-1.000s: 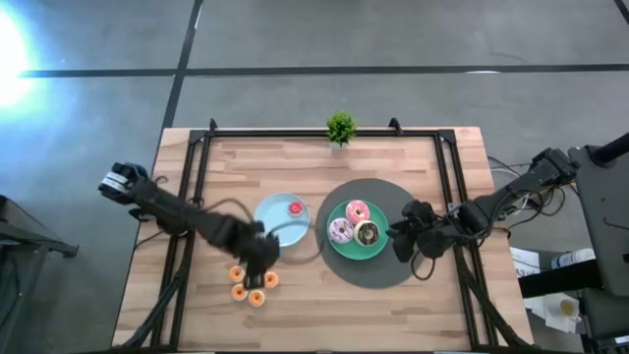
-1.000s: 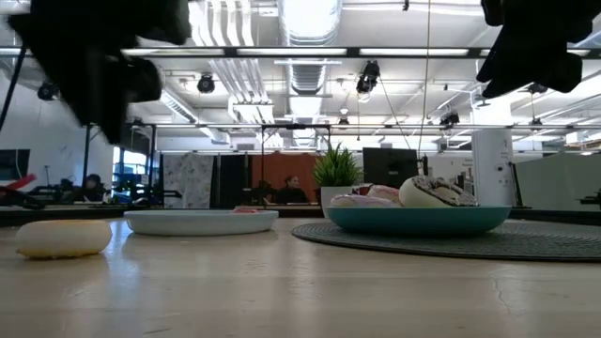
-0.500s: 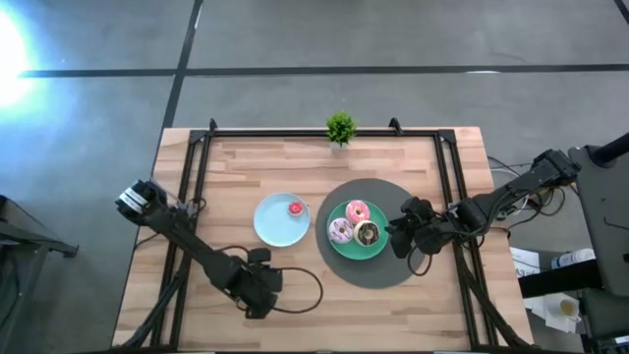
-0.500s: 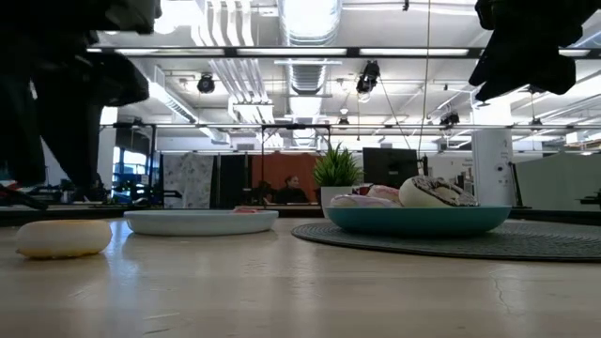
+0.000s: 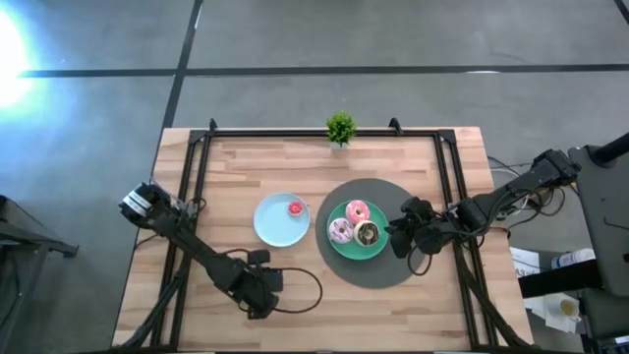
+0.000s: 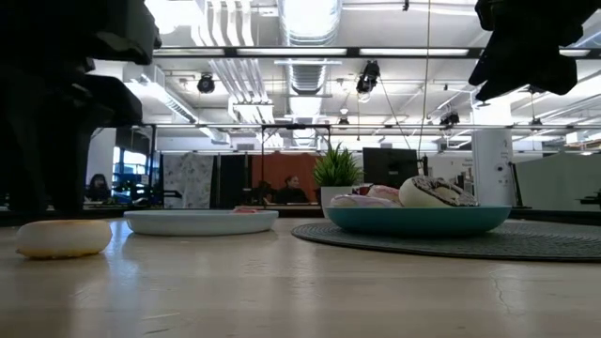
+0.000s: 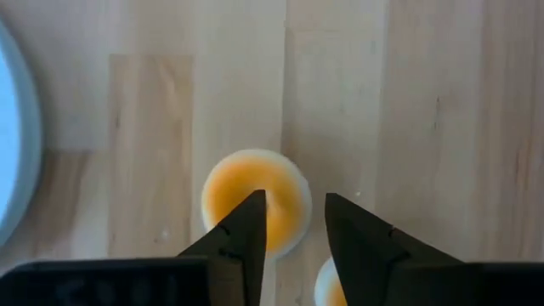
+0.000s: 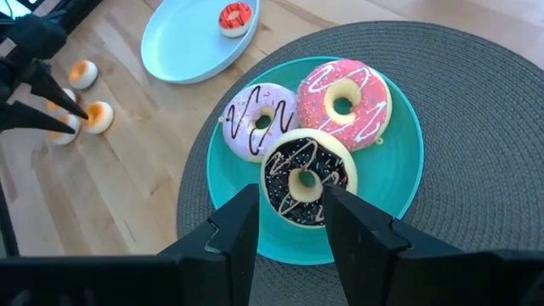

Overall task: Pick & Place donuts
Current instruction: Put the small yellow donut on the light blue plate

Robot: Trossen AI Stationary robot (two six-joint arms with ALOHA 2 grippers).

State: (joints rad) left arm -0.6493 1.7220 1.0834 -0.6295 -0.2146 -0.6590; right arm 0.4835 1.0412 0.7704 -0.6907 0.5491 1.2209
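Note:
My left gripper (image 7: 293,202) is open and points down over the mini orange donuts near the table's near edge. One finger stands over the middle of an orange mini donut (image 7: 255,204), the other just beside its rim. A second mini (image 7: 327,285) shows lower, partly behind the right finger. In the high view the gripper (image 5: 257,292) hides them. A red mini donut (image 5: 294,208) lies on the light-blue plate (image 5: 270,228). Pink (image 8: 342,104), pale pink (image 8: 259,121) and chocolate (image 8: 304,177) donuts lie on the teal plate (image 8: 399,200). My right gripper (image 8: 291,191) hovers open beside that plate. My left gripper comes from above, pointing down, at the orange mini donut's top (image 7: 234,191), which lies flat on the table. Whether the fingers touch it, I cannot tell.
The teal plate sits on a round grey mat (image 5: 393,275). A small green plant (image 5: 340,128) stands at the far edge. Black rails (image 5: 192,187) run along the table's left and right sides. Bare wood lies between the plates and the near edge.
My left gripper has moved from beside the light-blue plate toward the near edge and come down over the mini orange donuts, covering them in the high view. My right arm has kept still.

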